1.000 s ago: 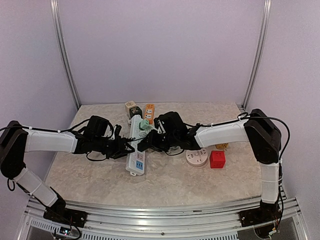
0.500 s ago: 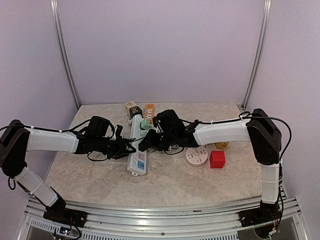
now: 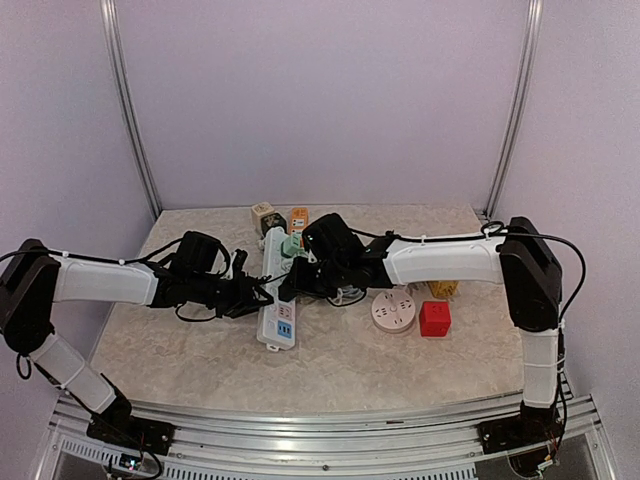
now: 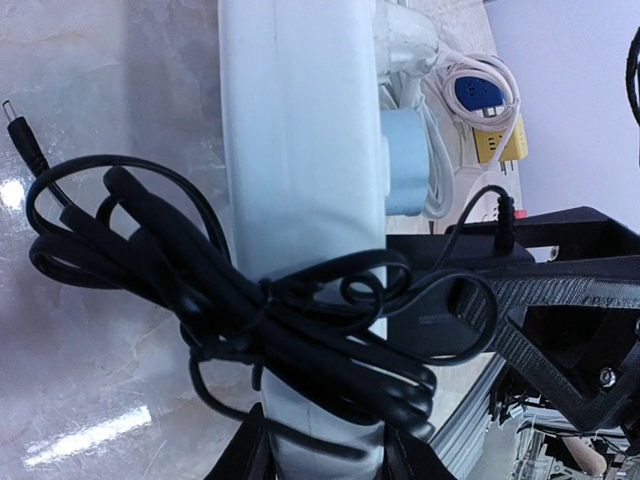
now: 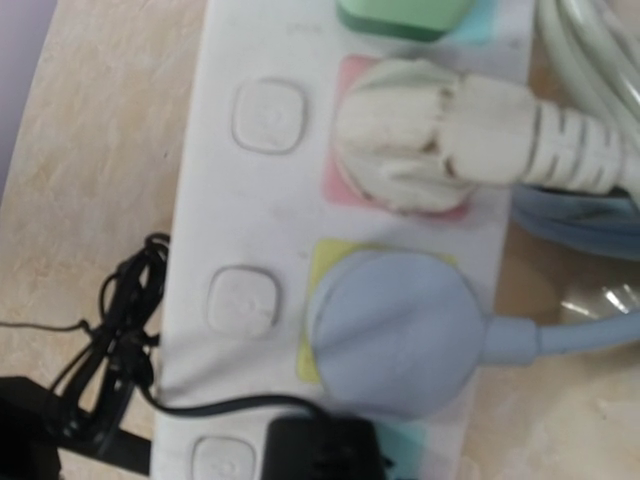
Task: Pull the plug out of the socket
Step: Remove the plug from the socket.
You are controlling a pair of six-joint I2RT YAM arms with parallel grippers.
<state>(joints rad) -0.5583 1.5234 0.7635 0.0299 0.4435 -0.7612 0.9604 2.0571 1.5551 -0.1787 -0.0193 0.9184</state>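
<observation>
Two arms meet over the white power strip (image 3: 276,322) at mid-table. The left gripper (image 3: 262,293) is closed on the coiled black cord over the strip, while the right gripper (image 3: 291,284) seems to pinch the black plug (image 5: 320,447). Boxy and matte, the plug sits seated beside a pale blue plug (image 5: 385,330), its thin black cord (image 4: 150,270) tangled across the strip.

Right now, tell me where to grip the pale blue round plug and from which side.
I'd grip the pale blue plug by its round rim, from straight above the power strip: it sits flat, and its cable leaves sideways, so keep the jaws off that side.
</observation>
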